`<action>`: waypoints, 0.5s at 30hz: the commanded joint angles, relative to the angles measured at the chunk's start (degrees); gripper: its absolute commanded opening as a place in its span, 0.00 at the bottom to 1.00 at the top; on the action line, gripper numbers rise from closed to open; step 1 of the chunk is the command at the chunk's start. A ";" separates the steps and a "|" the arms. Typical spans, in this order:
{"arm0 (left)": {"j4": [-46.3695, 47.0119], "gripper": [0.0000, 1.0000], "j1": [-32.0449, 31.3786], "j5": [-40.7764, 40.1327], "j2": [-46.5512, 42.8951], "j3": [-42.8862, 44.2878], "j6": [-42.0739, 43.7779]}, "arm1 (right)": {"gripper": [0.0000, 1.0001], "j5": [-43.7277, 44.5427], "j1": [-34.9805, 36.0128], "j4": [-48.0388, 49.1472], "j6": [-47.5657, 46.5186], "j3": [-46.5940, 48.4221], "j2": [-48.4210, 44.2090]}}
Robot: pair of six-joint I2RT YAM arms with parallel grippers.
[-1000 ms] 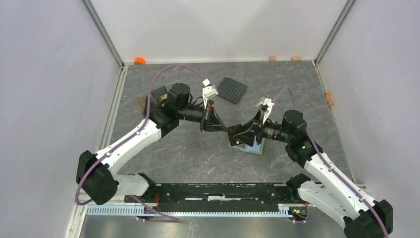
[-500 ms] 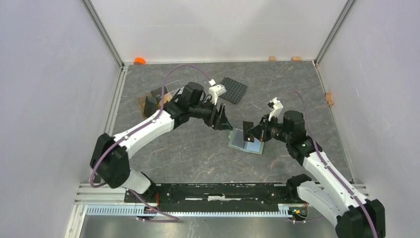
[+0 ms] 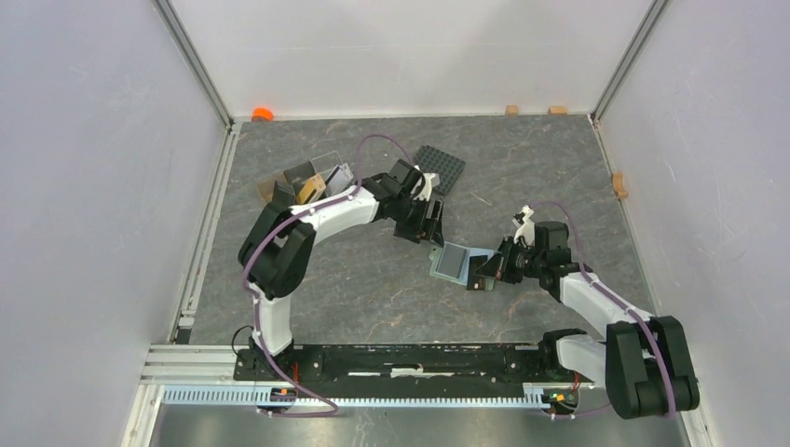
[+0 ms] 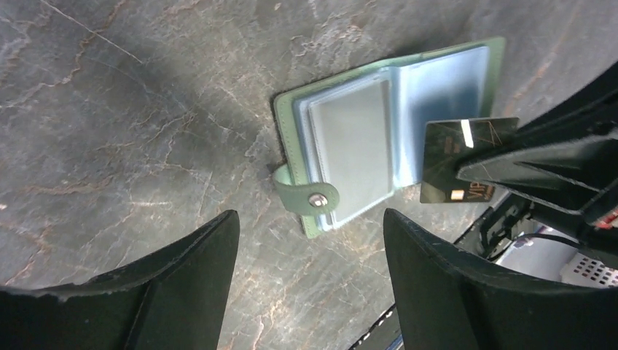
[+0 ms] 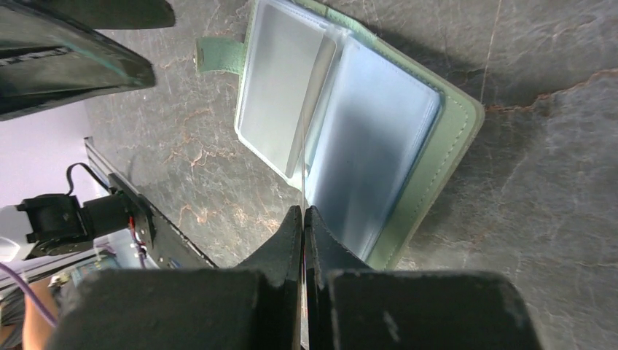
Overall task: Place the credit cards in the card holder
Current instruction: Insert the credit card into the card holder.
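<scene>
Left wrist: right claw (image 4: pixel 472 172) pinches black card (image 4: pixel 443 157) at card holder (image 4: pixel 350 157).

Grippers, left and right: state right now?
Left gripper: open, holding nothing.
Right gripper: shut on a black credit card, held edge-on over the open card holder.

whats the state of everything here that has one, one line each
card holder: lying open, unfastened
black card: pinched on edge over the open card holder
right gripper: shut on the black card
left gripper: open, empty, beside the card holder
</scene>
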 commanded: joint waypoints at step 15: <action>-2.53 0.65 -2.82 -0.16 8.83 5.28 -1.66 | 0.00 -4.60 -0.63 12.77 6.63 -1.66 11.38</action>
